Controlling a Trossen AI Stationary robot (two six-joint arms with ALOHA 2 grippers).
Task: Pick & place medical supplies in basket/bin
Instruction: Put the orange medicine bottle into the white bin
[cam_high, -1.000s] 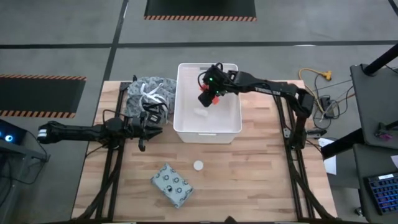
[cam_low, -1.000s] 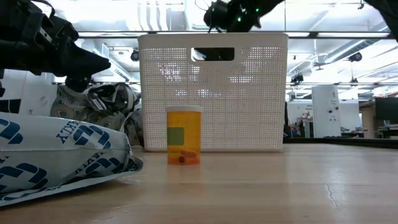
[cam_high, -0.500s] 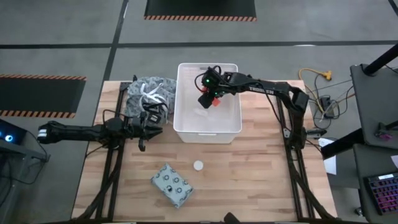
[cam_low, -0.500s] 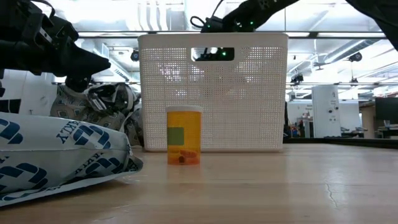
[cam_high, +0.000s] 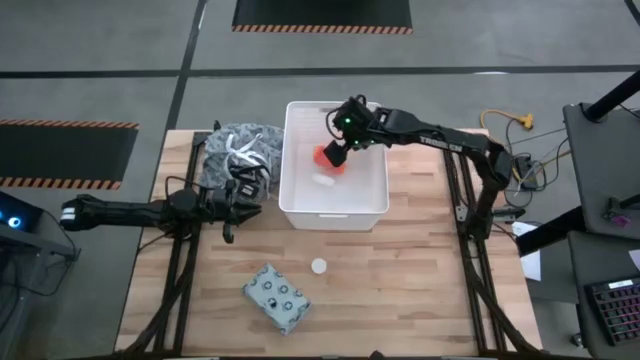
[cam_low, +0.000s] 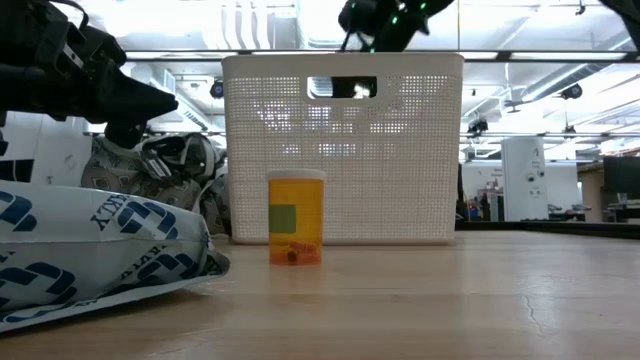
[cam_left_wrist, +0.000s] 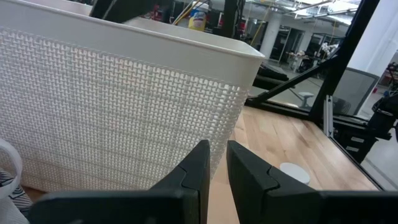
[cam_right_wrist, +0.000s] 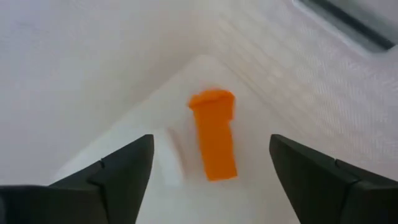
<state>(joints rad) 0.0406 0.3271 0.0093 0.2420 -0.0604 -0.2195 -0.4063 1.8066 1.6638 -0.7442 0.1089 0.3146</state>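
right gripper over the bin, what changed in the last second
The right gripper let go of the small orange bottle, which now lies loose inside the white bin beside a small white item; its fingers stand open above it. The left gripper, white cap and dotted packet stayed put.

right end effector (cam_high: 338, 150) hangs with fingers spread apart; left end effector (cam_high: 243, 199) waits with fingers nearly together.

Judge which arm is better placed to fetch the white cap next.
Probably the left. Its gripper waits well above the table beside the bin, on the cap's side of it, fingers nearly closed. The right gripper is open over the bin, above the orange bottle.
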